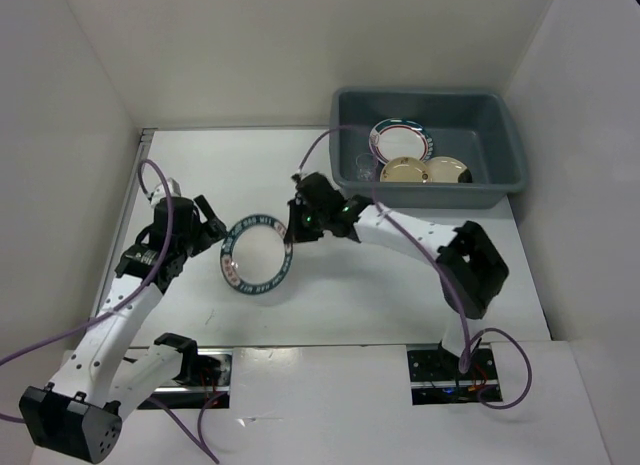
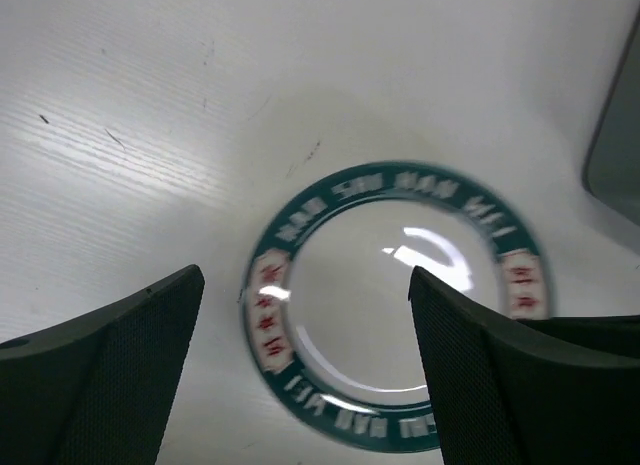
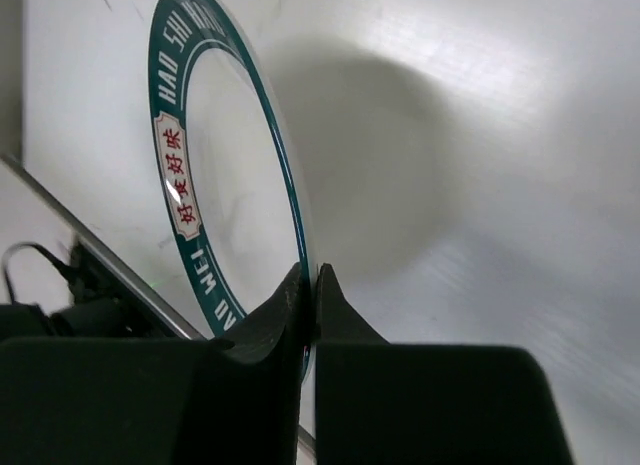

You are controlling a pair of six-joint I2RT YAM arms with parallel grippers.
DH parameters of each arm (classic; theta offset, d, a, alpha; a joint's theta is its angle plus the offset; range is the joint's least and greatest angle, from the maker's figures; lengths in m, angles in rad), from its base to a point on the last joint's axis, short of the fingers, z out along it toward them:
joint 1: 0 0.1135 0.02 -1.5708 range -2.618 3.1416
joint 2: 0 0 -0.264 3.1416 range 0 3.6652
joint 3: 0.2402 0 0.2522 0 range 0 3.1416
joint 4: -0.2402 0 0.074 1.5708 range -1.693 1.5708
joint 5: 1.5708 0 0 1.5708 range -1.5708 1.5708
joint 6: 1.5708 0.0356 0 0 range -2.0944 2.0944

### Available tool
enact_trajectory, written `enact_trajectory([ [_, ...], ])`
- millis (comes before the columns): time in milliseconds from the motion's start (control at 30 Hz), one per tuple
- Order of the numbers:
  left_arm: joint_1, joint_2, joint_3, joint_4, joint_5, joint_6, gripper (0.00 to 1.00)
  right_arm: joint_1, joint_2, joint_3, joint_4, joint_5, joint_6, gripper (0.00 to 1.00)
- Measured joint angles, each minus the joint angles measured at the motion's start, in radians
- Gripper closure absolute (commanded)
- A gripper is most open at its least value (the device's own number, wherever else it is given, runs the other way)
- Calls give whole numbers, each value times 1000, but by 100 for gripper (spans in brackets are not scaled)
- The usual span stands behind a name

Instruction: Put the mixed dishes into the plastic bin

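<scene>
- The left gripper (image 1: 212,228) is hovering over the left part of the table (image 1: 400,275). Its 2 fingers (image 2: 110,375) are standing wide apart and gripping nothing. In the left wrist view the lettered plate is showing through the gap beyond them, clear of both fingers.
- The lettered plate (image 1: 255,257), white with a dark teal rim and red characters, is being held in the air over the middle of the table, between the 2 grippers and well apart from the plastic bin. In the left wrist view it (image 2: 390,295) is showing most of its ring. In the right wrist view it (image 3: 235,185) is appearing nearly edge-on and is casting a soft shadow on the table behind it.
- The right gripper (image 1: 293,233) is reaching in from the right and pinching the plate's right rim. In its own camera the 2 fingers (image 3: 350,325) are pressing together on the rim, 1 on each face.
- The plastic bin (image 1: 440,197) is standing at the far right of the table, and a corner of it (image 2: 618,135) is showing in the left wrist view. Inside it are lying a second teal-rimmed plate (image 1: 400,140), 2 beige plates (image 1: 404,170) (image 1: 446,170) side by side, and a small clear cup (image 1: 362,166) by the left wall.
</scene>
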Motion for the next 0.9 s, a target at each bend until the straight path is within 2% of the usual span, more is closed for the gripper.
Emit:
enact_trajectory([
  [100, 0, -6, 44, -19, -38, -5, 9, -98, -93, 87, -92, 53, -45, 100],
  [200, 0, -14, 76, -11, -47, -5, 9, -277, -156, 181, -113, 92, -82, 100],
  [367, 0, -21, 72, -6, -32, -8, 9, -612, -179, 283, -113, 162, -112, 100],
  [467, 0, -26, 56, -4, -19, -8, 9, -742, -169, 306, -140, 232, -121, 100],
  [700, 0, -42, -16, 23, 54, -15, 5, -854, -61, 357, -179, 300, -140, 100],
  [900, 0, -42, -73, 45, 162, -44, 5, -910, 130, 428, -206, 344, -135, 100],
])
